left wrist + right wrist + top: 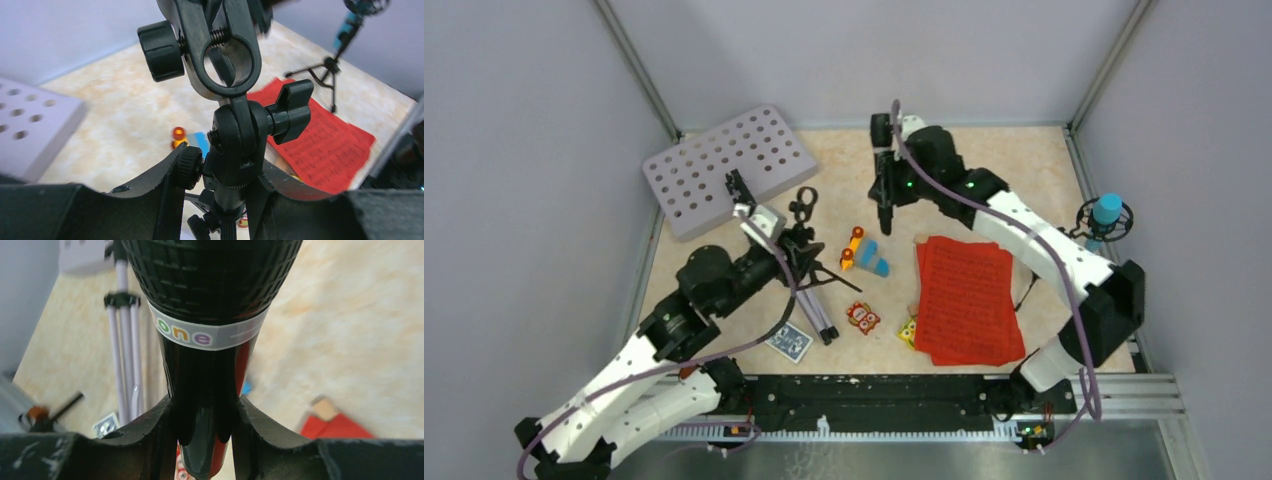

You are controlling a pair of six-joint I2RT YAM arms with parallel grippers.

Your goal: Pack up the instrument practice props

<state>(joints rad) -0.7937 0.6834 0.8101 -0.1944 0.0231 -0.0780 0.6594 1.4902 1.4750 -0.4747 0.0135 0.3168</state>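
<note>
My left gripper [796, 245] [235, 185] is shut on the head of a small black mic tripod [805, 207] [235, 140], just below its ring clamp; the tripod's folded legs trail to the right. The right gripper [887, 190] [205, 435] is shut on a dark microphone [885, 217] [210, 300], held above the table near the back. A blue microphone [1107, 208] [350, 25] stands in its own black tripod at the right edge. Red music sheets [967, 300] [325, 145] lie right of centre. The grey hole-punched music stand [729, 170] lies at back left, its silver legs [817, 315] [122, 350] towards the front.
Small colourful toy blocks [864, 250] lie between the arms, with more [862, 318] near the sheets' front left corner. A blue-patterned card deck [789, 342] [106, 425] sits by the silver legs' ends. Walls enclose three sides of the table.
</note>
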